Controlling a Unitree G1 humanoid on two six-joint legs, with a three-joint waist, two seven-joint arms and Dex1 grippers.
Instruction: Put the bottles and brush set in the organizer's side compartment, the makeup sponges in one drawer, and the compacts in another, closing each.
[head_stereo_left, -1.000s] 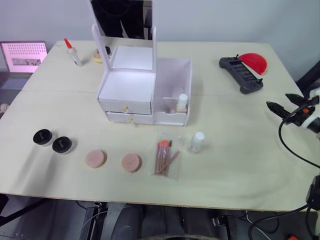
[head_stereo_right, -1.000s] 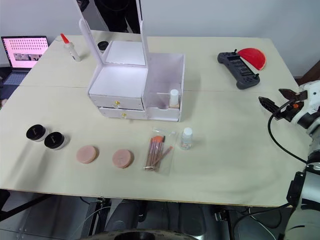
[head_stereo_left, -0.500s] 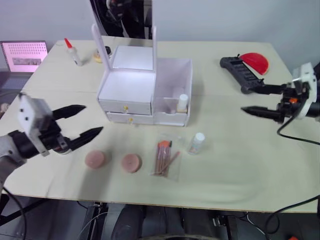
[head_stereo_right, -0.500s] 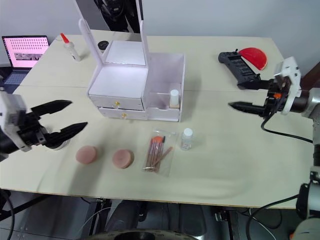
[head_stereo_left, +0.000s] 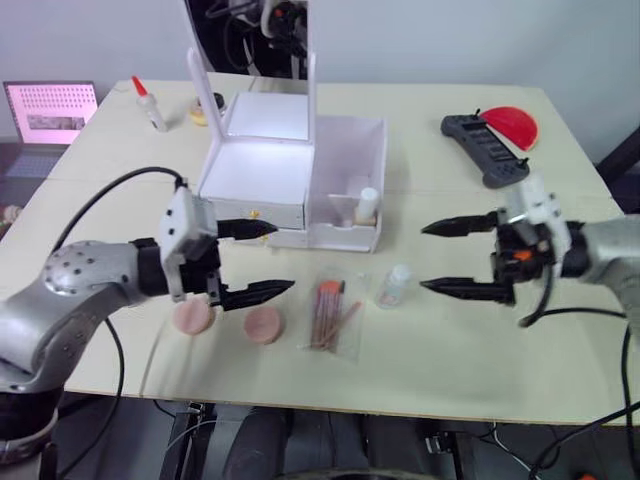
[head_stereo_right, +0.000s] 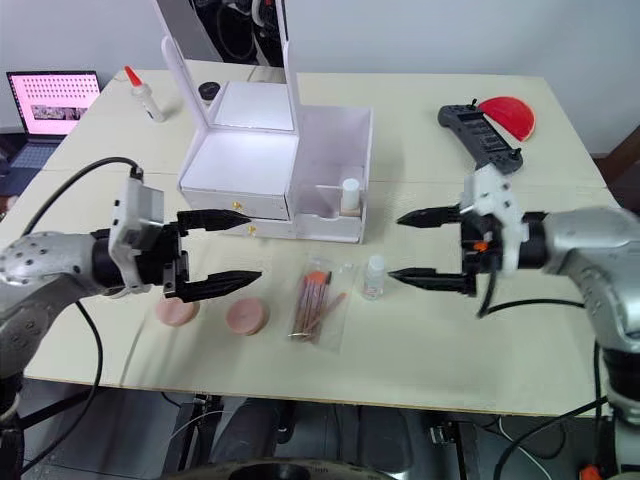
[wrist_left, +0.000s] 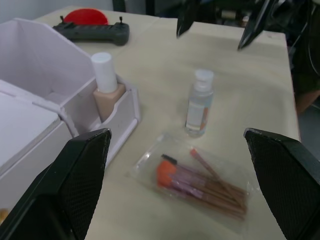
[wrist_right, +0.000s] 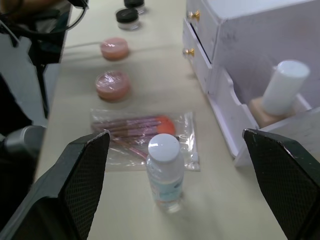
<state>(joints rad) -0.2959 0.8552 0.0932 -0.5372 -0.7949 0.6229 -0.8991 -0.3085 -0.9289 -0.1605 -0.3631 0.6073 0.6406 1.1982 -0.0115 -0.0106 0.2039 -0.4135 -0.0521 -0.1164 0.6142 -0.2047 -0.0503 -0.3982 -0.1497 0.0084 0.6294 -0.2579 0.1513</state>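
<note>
left gripper (head_stereo_right: 222, 250): its two black fingers are spread wide and hold nothing; it hovers over the table in front of the drawers, near the two sponges.
right gripper (head_stereo_right: 404, 247): fingers also spread wide and empty; the tips point toward the clear bottle, one on each side of it but apart from it.
clear bottle (head_stereo_right: 373, 276): stands upright on the table, just beside the brush set, in front of the side compartment.
brush set (head_stereo_right: 315, 303): lies flat in a clear bag on the table, between the clear bottle and the nearer sponge.
tan bottle (head_stereo_right: 348, 196): stands upright with a white cap, already inside the side compartment.
organizer (head_stereo_right: 240, 160): white, with the mirror lid raised; its two drawers with gold knobs look pushed in.
side compartment (head_stereo_right: 341, 140): open on top, at the right of the drawers.
makeup sponges: two pink round ones on the table, one (head_stereo_right: 246, 316) near the brush set, the other (head_stereo_right: 174, 312) partly under the left gripper.
compacts (wrist_right: 129, 9): two black round lids, seen in the right wrist view at the far end of the table beyond the sponges.
table (head_stereo_right: 420, 340): light wood.
</note>
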